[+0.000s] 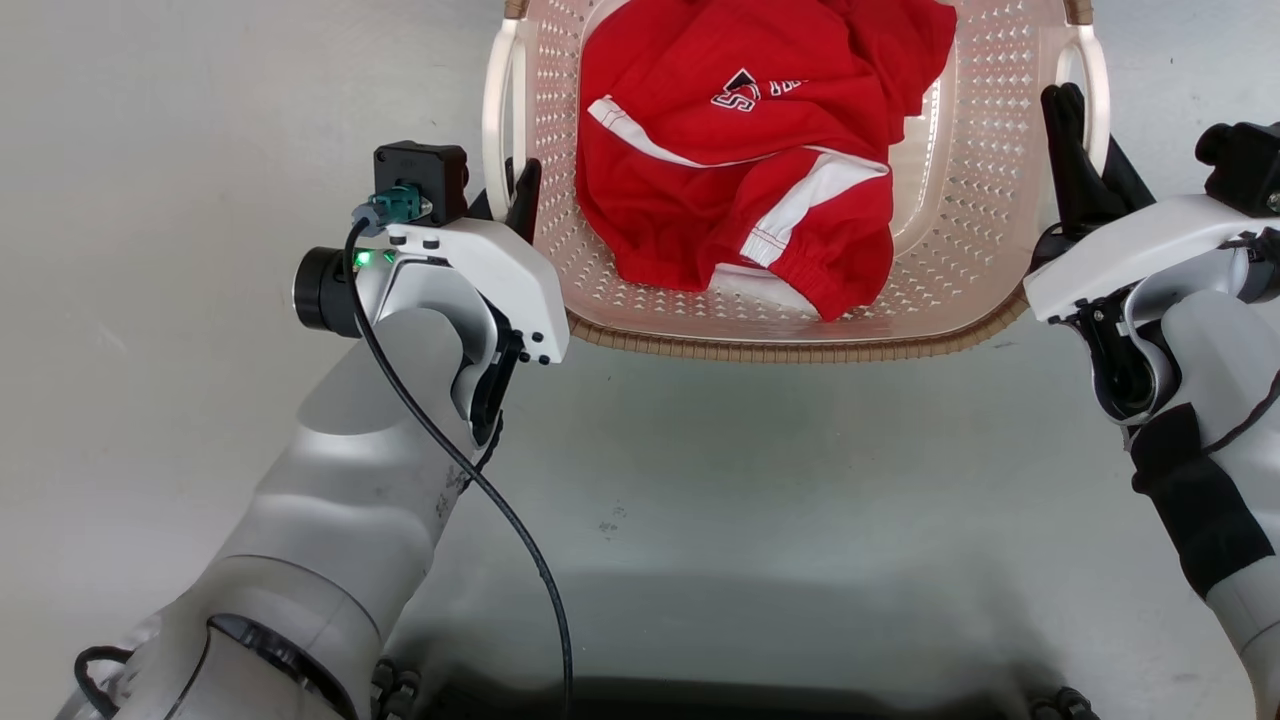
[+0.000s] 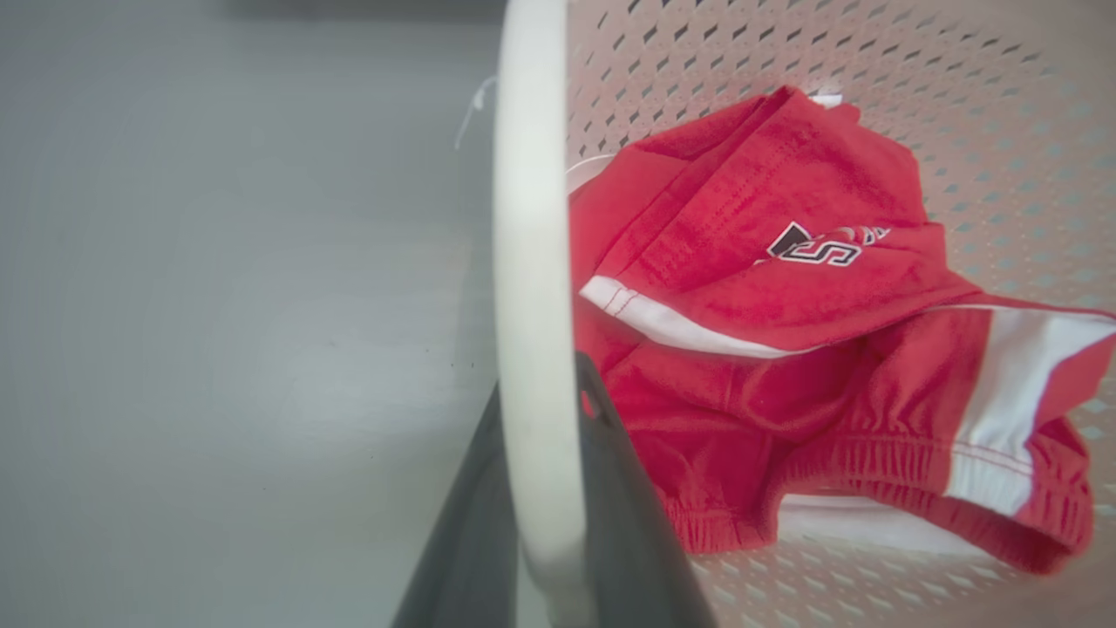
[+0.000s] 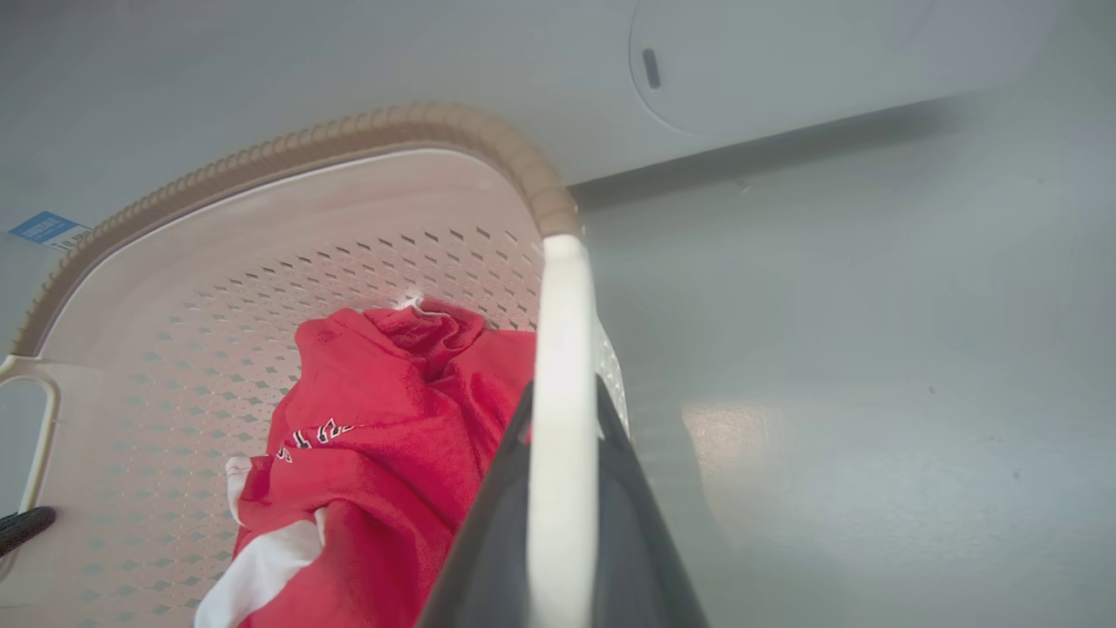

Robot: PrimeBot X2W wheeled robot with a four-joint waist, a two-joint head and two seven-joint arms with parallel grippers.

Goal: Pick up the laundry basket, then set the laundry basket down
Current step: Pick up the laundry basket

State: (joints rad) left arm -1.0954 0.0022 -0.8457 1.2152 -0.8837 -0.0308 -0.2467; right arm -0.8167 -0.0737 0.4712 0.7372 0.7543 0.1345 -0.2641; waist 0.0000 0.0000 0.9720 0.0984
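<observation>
Around basket [image 1: 965,215] handles: left tool [image 1: 513,190], right tool [image 1: 1085,135]

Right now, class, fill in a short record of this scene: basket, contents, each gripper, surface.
Basket: laundry basket, pink perforated, brown rim
Contents: red garment with white stripes
Left gripper: closed on left handle
Right gripper: closed on right handle
Surface: grey table top

One laundry basket [image 1: 780,350], one red garment [image 1: 720,180] (white-striped), two grippers [image 1: 512,190] [image 1: 1085,140]
</observation>
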